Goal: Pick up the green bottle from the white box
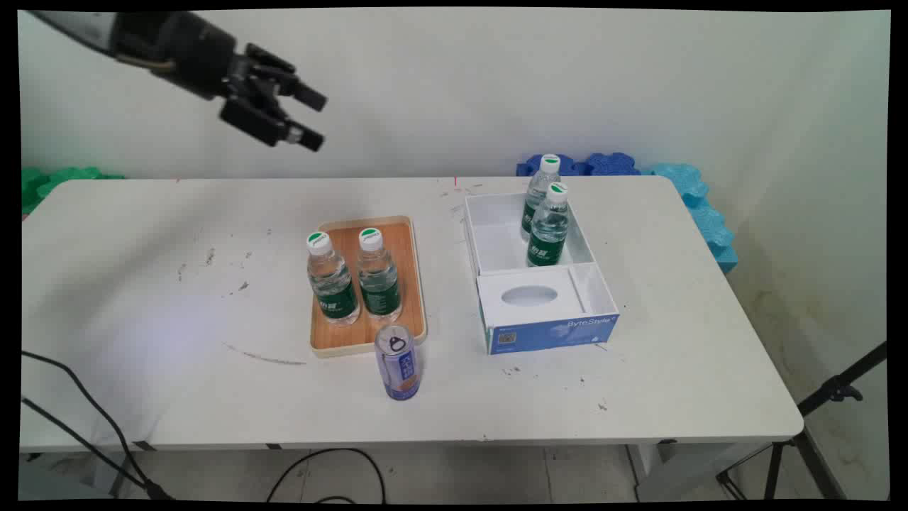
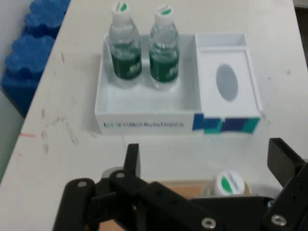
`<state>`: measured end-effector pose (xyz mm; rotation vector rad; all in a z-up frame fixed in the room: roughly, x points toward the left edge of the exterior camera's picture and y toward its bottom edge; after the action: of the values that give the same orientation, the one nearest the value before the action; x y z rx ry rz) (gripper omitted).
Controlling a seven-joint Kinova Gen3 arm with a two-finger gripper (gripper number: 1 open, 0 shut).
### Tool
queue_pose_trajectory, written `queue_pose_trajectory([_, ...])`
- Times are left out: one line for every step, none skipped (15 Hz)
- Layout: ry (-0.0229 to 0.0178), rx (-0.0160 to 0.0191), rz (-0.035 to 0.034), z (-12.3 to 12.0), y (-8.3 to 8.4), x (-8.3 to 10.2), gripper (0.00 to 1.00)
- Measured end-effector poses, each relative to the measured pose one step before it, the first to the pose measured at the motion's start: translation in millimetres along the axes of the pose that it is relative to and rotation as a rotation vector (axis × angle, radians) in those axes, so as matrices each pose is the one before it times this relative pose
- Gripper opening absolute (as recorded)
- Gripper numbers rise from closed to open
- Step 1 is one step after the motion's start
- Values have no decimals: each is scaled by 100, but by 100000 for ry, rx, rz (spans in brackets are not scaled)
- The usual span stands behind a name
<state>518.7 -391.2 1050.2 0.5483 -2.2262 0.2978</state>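
Observation:
My black gripper (image 1: 316, 121) hangs high above the table's back left, open and empty, well clear of everything. Below it a wooden tray (image 1: 411, 284) carries two green-labelled water bottles, one on the left (image 1: 330, 279) and one on the right (image 1: 378, 275). A purple can (image 1: 399, 363) stands upright just in front of the tray. A white and blue box (image 1: 546, 284) to the right holds two more bottles (image 1: 547, 226). The hand view looks down at that box (image 2: 144, 103) with its two bottles (image 2: 125, 45), (image 2: 164, 48), and one bottle cap (image 2: 228, 183) on the tray shows between the fingers (image 2: 132, 159).
Blue foam pieces (image 1: 699, 202) lie along the table's far right edge and green foam (image 1: 50, 181) at the far left. Black cables (image 1: 78, 411) hang at the near left, and a tripod leg (image 1: 830, 397) stands off the right corner.

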Motion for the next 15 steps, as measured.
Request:
queue_pose_trajectory([189,422,-51,1023,145,946,100])
queue_pose_trajectory([285,550,-321,1297,170,1088,100])
queue_pose_trajectory([104,375,-253,1443,201,1061,100])
queue_pose_trajectory([-100,181,-118,1330,206,824,100])
queue_pose_trajectory([-46,243,-71,1565,227,870,100])
queue_pose_trajectory([-159,44,11,1380,162,660,100])
queue_pose_trajectory([-228,-14,-92,1716,183,667,100])
queue_pose_trajectory([-237,-3,61,1902,147,612,100])
queue_pose_trajectory([-274,73,79,1575,50,421,100])
queue_pose_trajectory([-156,276,76,1473,-40,318,100])
queue_pose_trajectory([-253,283,-54,1785,-86,281,100])
queue_pose_trajectory([-246,202,-135,1454,-78,166,100])
queue_pose_trajectory([-119,194,-246,1736,-110,146,100])
queue_pose_trajectory([-5,301,-403,1664,-143,89,100])
queue_pose_trajectory([72,209,-436,1411,-144,50,100])
